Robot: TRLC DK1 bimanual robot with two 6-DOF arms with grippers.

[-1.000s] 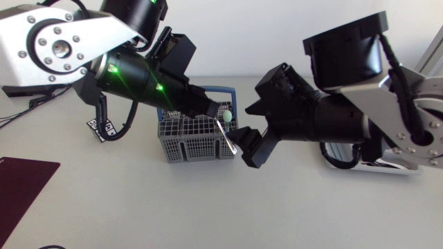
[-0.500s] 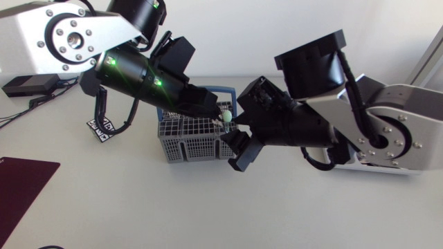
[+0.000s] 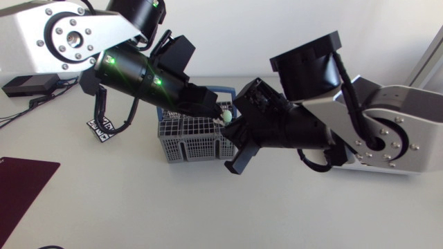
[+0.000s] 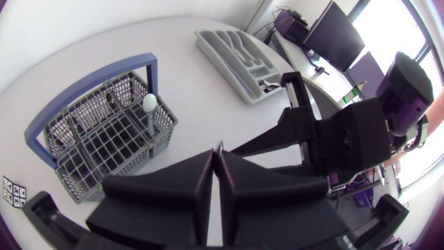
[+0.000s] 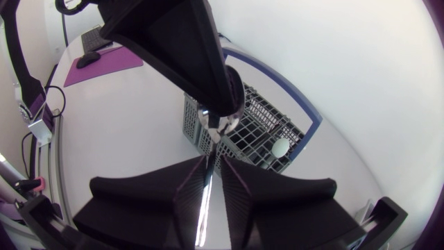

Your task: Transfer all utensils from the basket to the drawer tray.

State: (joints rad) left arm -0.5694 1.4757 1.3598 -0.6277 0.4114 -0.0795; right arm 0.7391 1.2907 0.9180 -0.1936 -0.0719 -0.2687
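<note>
Where the two arms meet at the centre of the head view, the left gripper (image 3: 216,111) is positioned above the right-hand end of the basket (image 3: 187,149), having entered from the upper left of the frame. Its fingers are pressed together on a slim metal utensil (image 5: 214,128). The left wrist view shows only a thin metal tip protruding from the seam between them. The right wrist view shows the shiny shaft running from the left gripper's tip down into the right gripper (image 3: 234,146), which in the head view enters from the right of the frame and sits just beside the basket's right end. Whether the right gripper is clamped on the shaft cannot be told. The basket is grey mesh with a blue hoop handle and stands on the white table (image 3: 138,214) at the frame's centre, slightly left. One utensil with a round pale head (image 4: 149,103) stands upright in a compartment at the basket's end nearest the grippers. The drawer tray (image 4: 229,43), grey with several long compartments, lies on the table beyond the basket, well apart from it, and a metal utensil is visible in its near end. A dark red mat (image 3: 21,176) lies at the lower left edge of the head view.
</note>
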